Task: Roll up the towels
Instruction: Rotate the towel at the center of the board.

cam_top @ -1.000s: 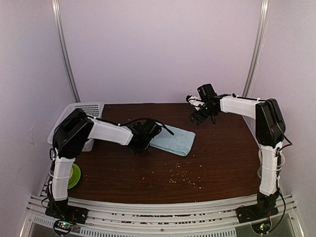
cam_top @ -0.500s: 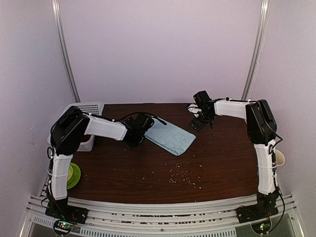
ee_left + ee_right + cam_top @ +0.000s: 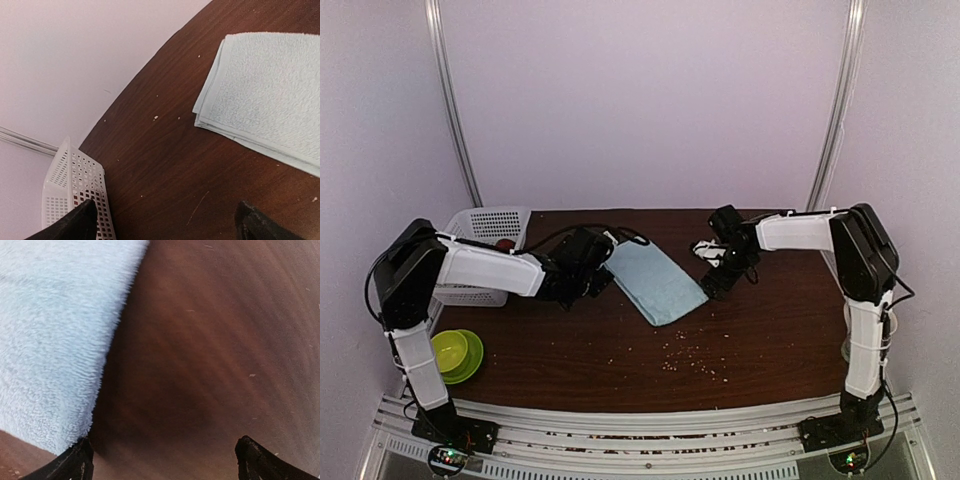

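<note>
The pale light-blue towel (image 3: 654, 279) lies folded flat on the dark wood table (image 3: 760, 330), slanting from far left to near right. It shows in the left wrist view (image 3: 270, 95) and in the right wrist view (image 3: 50, 335). My left gripper (image 3: 582, 280) is open and empty, just left of the towel's far end (image 3: 165, 225). My right gripper (image 3: 718, 275) is open and empty, low over bare table just right of the towel's near end (image 3: 165, 460). A bit of rust-red (image 3: 504, 243) shows in the basket; I cannot tell if it is the red towel.
A white perforated basket (image 3: 490, 225) stands at the far left corner, also in the left wrist view (image 3: 75, 185). A green bowl (image 3: 457, 353) sits at the near left edge. A cup (image 3: 847, 340) stands behind the right arm. Crumbs (image 3: 690, 358) lie scattered near the front.
The towel has swung clockwise to a steeper slant. My left gripper has risen. My right gripper has come down from the far right to the towel's near edge.
</note>
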Tool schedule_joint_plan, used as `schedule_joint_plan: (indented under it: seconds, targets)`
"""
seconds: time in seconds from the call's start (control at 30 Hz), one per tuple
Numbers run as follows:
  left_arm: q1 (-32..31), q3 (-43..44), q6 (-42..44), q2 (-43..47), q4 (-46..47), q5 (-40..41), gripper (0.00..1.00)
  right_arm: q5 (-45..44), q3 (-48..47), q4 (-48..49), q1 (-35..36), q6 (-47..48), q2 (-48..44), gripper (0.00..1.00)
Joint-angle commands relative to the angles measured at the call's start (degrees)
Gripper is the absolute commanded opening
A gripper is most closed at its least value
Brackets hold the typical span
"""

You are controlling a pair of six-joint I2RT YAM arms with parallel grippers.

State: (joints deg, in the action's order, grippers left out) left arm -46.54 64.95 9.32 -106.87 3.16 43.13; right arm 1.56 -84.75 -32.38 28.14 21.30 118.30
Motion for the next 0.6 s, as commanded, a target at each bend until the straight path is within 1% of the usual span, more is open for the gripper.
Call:
schedule_joint_plan:
  seconds: [0.0,0.07,0.17,0.3,0.4,0.53,0.57]
  targets:
    - [-3.61,-4.78,1.11,5.98,6.89,-1.40,0.98,9.75,4.04,-2.43,5.39,2.16,-5.19,1.00]
    - [-5.17,-8.18,3.45,8.61,9.80,-4.23,0.98,9.98,5.24,-2.58,7.20,2.77,-6.84,1.00]
    - [-7.68,-14.24,7.82,12.41,14.72,-11.44,0.98,9.62,7.82,-0.51,7.42,3.16,-11.86,1.00]
    - [-11.07,-22.05,14.83,15.14,22.79,-17.77,0.98,4.96,14.52,7.19,6.57,7.17,-21.44,1.00]
    - [-12.60,-25.44,19.51,15.13,25.56,-19.02,0.98,4.76,18.36,12.31,5.17,8.84,-26.65,1.00]
    - [-13.55,-26.46,22.78,13.98,25.61,-21.22,0.98,5.60,18.83,13.50,3.52,10.94,-29.36,1.00]
    - [-14.16,-26.14,23.49,13.33,25.09,-20.65,0.98,5.68,18.90,13.82,3.22,11.89,-29.82,1.00]
